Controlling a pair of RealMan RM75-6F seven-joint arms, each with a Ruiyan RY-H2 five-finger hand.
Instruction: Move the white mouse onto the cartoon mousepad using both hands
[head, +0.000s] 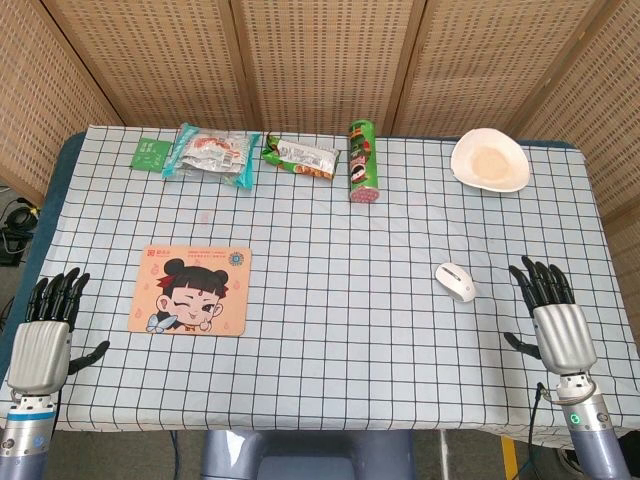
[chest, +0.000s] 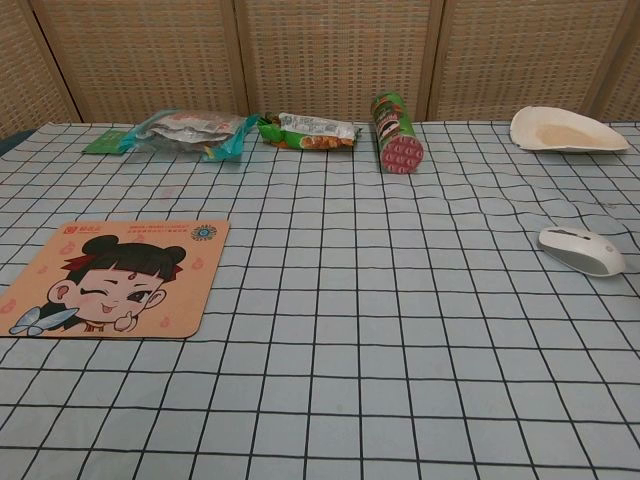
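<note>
the white mouse (head: 456, 281) lies on the checked tablecloth (head: 330, 330) at the right side of the table, well apart from the cartoon mousepad (head: 191, 291), which lies flat at the left side. the right hand (head: 556, 318) rests near the mouse, just to its right, not touching it; its fingers are stretched and a little apart, and it holds nothing. the left hand (head: 47, 330) is at the left edge of the table, beside the mousepad, also with the fingers spread and empty. the chest view shows no hand.

the mouse looks like a light, hard plastic shell, smooth and rounded, so i judge it can slip out of a loose hold. it probably does not bend and is not very fragile. the best place to take it seems the two long sides, thumb on one side and fingers on the other, low near the cloth. the rounded top gives little hold.
</note>
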